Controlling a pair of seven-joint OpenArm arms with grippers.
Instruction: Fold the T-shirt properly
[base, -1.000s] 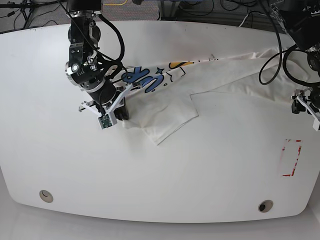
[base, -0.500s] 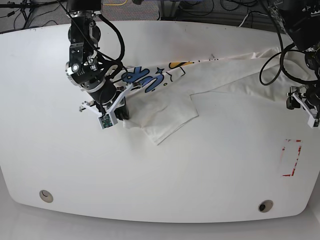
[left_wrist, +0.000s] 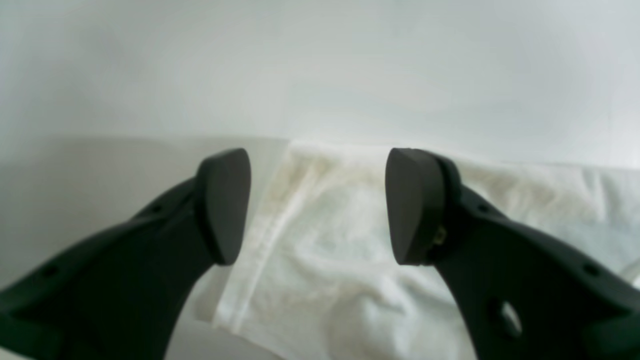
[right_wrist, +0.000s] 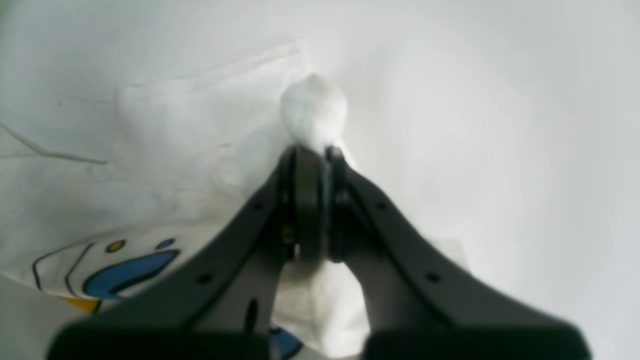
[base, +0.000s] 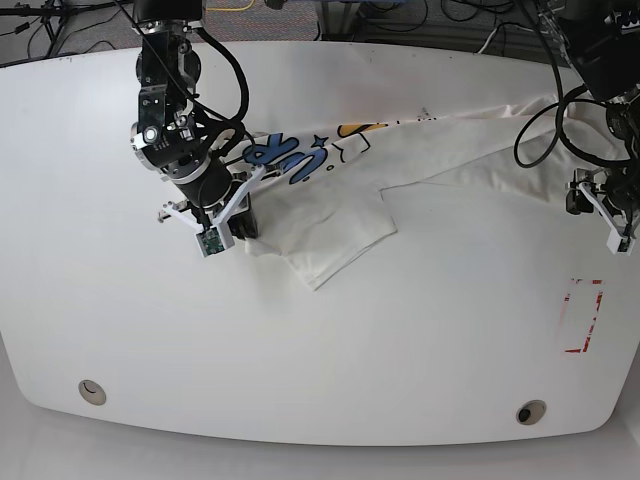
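The right end effector is clamped tight on a bunched fold of the T-shirt, which stretches across the far half of the worktop. The left end effector stands wide apart, holding nothing, above the shirt's hemmed edge. Near worktop lies bare.

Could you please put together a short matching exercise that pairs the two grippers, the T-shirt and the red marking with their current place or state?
Column one:
1. left gripper
2. right gripper
3. T-shirt
4. red rectangle marking

Column two:
A. shut on a bunch of white cloth
B. on the bare table, apart from the cloth
C. stretched between the two arms, printed letters at one end
D. jaws open, a hemmed cloth edge between them, ungripped

Pairs: 1-D, 2-A, 3-C, 4-B
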